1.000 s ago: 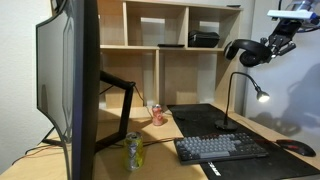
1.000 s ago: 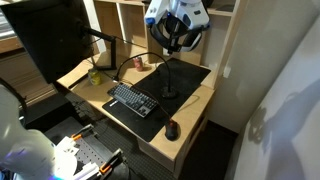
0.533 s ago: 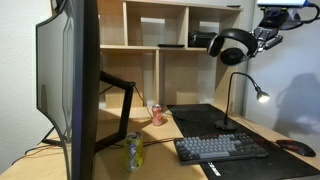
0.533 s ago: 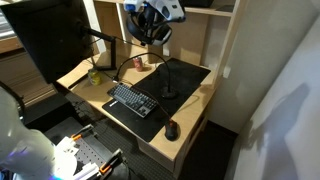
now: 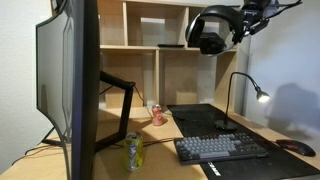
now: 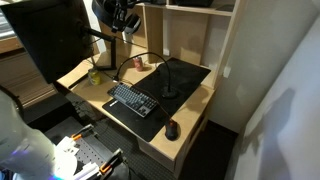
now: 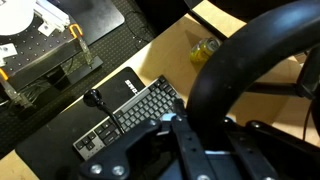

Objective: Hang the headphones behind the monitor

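High above the desk (image 5: 160,138), the gripper (image 5: 248,14) is clenched on the headband of the black headphones (image 5: 212,30), which hang in mid-air. They sit well apart from the monitor (image 5: 78,90), on its arm-mount side, near the height of its upper edge. A keyboard (image 5: 220,148) lies on the desk away from the monitor. A green can (image 5: 133,150) stands just beside the monitor's base.

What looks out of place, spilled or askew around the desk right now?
Nothing stands out. The headphones hang in the air from the gripper; the keyboard lies flat, the lamp and green can stand upright, and no spill shows.
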Motion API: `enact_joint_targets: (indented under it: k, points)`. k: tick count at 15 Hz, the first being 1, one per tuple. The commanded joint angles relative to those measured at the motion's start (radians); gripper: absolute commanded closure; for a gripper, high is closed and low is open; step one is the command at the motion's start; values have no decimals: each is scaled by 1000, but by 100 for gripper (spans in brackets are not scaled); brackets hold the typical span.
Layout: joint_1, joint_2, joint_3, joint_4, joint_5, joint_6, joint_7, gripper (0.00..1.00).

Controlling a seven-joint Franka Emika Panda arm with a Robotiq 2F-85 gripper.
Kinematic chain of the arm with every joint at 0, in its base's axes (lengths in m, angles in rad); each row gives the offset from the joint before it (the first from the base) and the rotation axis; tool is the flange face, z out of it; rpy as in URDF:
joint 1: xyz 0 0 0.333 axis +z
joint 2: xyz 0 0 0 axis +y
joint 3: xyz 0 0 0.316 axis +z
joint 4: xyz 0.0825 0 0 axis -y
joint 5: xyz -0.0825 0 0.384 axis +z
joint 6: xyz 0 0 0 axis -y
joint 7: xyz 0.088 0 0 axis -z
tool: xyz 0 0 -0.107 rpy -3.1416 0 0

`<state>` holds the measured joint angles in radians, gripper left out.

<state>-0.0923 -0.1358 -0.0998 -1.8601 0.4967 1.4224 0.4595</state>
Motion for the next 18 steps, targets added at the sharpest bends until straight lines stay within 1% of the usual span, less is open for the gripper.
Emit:
enact_joint_targets:
  k: [1,3,5,6,7,8,10,11,12,13,15,17,18]
  points:
    - [27,39,28,59,51,-181,11,95]
    - [62,71,68,105,134,-274,73,95]
    - [93,131,105,170,233,-351,155,95]
    - [100,152,112,189,269,-389,191,95]
    - [91,85,106,103,208,-304,152,80]
    - [106,106,118,127,231,-329,181,80]
    - [116,135,122,151,240,-343,193,80]
    - [113,157,118,158,233,-375,204,95]
    - [116,224,120,198,262,-455,244,95]
    - [122,259,124,215,295,-466,255,95]
    - [141,347,137,264,371,-490,340,95]
    - [168,433,149,313,479,-477,486,95]
    - [185,477,153,341,537,-447,578,95]
